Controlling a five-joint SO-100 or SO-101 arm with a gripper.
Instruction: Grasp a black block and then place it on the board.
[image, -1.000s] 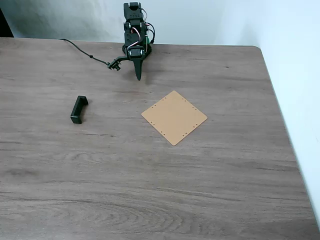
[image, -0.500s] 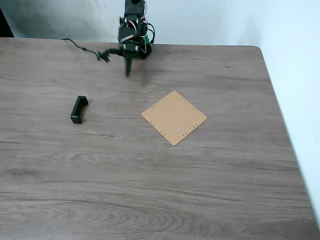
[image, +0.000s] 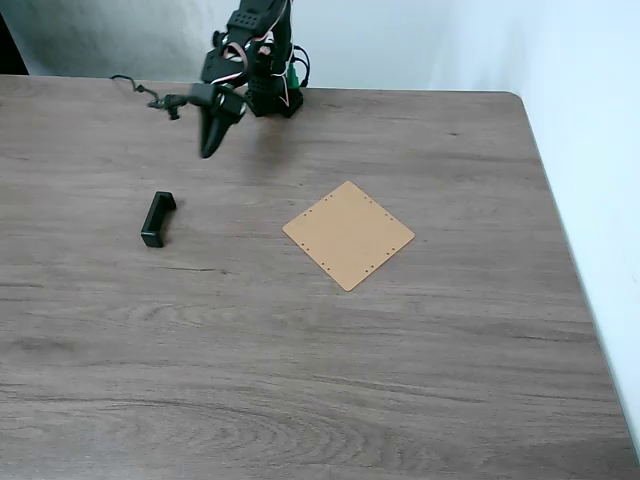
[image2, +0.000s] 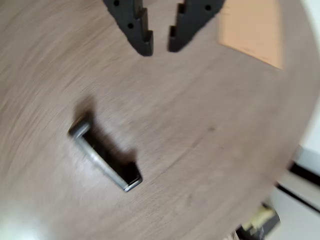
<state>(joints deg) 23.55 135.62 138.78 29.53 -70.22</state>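
My gripper (image: 207, 150), slightly open and empty, hangs at upper left above the table (image: 300, 380), aimed toward the black block (image: 157, 219) lying left of the board (image: 348, 234).

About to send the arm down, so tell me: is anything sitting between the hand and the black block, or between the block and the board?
Nothing visible. In the fixed view, bare table separates the hand from the black block, and the block from the board.

Black block (image: 158, 219), tan board (image: 348, 235), seemingly black hand (image2: 160, 47), wood-grain table (image: 300, 360).
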